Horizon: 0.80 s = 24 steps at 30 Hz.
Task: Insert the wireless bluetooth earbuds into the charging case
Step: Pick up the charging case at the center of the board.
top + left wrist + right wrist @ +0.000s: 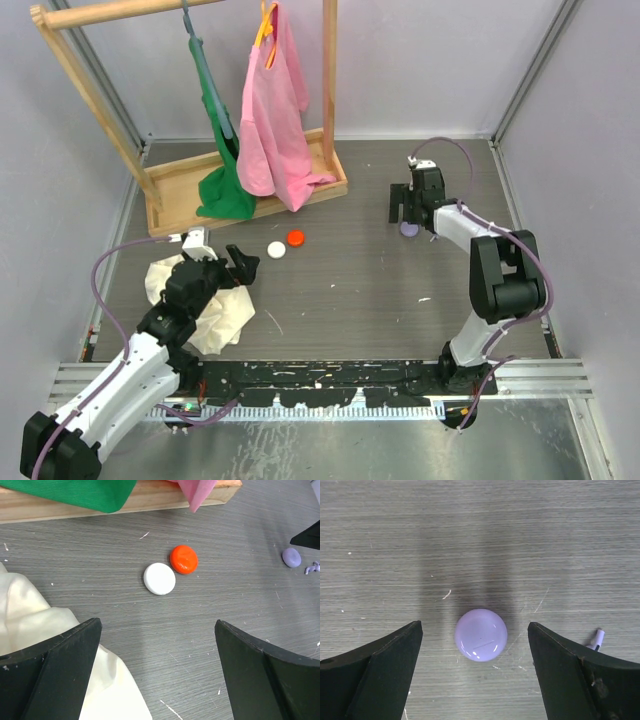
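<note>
The left end effector (pixel 157 625) and right end effector (pixel 475 626) are wide open. The charging case (pixel 481 635) sits on the table (pixel 470 530) under the right one. A tiny earbud (pixel 596 639), maybe, lies beside it.

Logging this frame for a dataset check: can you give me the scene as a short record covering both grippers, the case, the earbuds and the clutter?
right gripper: open, straddling the charging case without touching it
left gripper: open, holding nothing, beside cream cloth
charging case: pale lavender, appears closed, on the table
earbud: one stem tip visible by the right gripper; the other not clearly seen
caps: white cap and red-orange cap side by side
wooden rack: green garment and pink garment hanging
</note>
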### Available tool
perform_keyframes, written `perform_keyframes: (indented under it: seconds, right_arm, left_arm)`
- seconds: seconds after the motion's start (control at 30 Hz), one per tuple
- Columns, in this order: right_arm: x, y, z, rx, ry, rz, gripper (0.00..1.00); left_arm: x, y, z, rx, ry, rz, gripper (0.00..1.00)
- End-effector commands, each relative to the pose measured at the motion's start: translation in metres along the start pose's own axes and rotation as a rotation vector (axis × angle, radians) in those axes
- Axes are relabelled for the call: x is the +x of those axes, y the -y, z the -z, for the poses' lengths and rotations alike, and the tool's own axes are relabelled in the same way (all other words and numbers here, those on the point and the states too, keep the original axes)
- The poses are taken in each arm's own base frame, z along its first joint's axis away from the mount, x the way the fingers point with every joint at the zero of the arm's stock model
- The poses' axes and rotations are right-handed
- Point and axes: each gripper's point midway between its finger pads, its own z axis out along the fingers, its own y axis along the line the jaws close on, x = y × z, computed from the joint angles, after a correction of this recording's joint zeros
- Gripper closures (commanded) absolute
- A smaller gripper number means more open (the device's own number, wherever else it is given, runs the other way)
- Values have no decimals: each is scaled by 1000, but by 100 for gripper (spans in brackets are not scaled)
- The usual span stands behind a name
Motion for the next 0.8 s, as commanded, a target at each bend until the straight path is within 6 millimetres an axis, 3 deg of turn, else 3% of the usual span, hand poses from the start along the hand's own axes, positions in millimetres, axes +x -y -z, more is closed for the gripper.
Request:
perform_keyframes:
  seconds: [0.0,0.37,0.77]
  right_arm:
    - [-13,-3,-9,-15,-7,57,9]
    - [20,-3,-32,-15,-141,78,14]
    - [39,-9,-27,-57,-190,65,34]
  left_arm:
    - [-15,7,-1,21,44,-10,2]
    - [-10,17,-2,83,32,-25,2]
    - [-10,21,-1,109,32,-29,1]
